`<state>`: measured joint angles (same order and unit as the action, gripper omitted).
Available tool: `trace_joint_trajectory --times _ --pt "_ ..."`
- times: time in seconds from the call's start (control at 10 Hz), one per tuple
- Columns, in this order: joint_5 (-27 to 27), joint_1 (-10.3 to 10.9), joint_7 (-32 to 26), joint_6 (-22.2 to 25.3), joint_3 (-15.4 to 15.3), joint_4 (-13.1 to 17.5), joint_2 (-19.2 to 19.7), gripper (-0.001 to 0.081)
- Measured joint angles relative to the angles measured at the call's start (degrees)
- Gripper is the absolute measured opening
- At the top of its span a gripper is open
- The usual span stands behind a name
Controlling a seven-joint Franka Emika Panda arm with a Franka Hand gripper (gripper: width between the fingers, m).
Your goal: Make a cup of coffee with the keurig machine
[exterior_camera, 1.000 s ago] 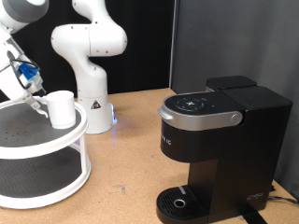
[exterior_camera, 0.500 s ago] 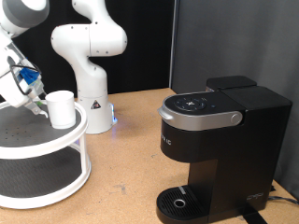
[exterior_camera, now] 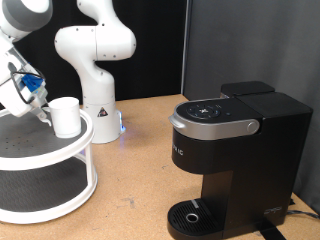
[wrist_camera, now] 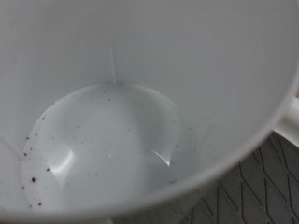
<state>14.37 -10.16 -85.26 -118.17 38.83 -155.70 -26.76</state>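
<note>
The cup (exterior_camera: 66, 116) stands upright on the top tier of a white two-tier round shelf (exterior_camera: 60, 160) at the exterior view's left, well apart from the keurig machine (exterior_camera: 235, 160) on the exterior view's right. The gripper (exterior_camera: 42, 112) sits at the cup's left side, touching or all but touching its wall. The jaws are wide open; whether they have started to close cannot be judged. The wrist view is filled by the cup (wrist_camera: 121, 112): a white interior with dark specks on the bottom, and a patch of the shelf's dark mesh surface at one corner. That view puts the hand directly over or at the rim, consistent with a grasp being set.

Behind the shelf stands a second white robot arm base (exterior_camera: 95, 60). Further right, the machine rests on the wooden bench (exterior_camera: 140, 170), lid down, drip tray (exterior_camera: 190, 215) unoccupied.

Assessment: the step in hand is fetching the cup from the shelf. No part of the brewing work shows as done. The move ahead calls for a firm hold on the rim or wall, a lift clear of the shelf's raised edge, and a level carry across the bench to the drip tray.
</note>
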Motion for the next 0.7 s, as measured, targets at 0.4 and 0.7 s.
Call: trace_joint_trajectory --times 0.4,0.7 --pt "0.1 0.0 0.0 -0.12 0.0 0.03 0.0 0.0074" --pt "1.81 0.05 0.76 0.03 -0.64 0.83 -0.19 0.0064"
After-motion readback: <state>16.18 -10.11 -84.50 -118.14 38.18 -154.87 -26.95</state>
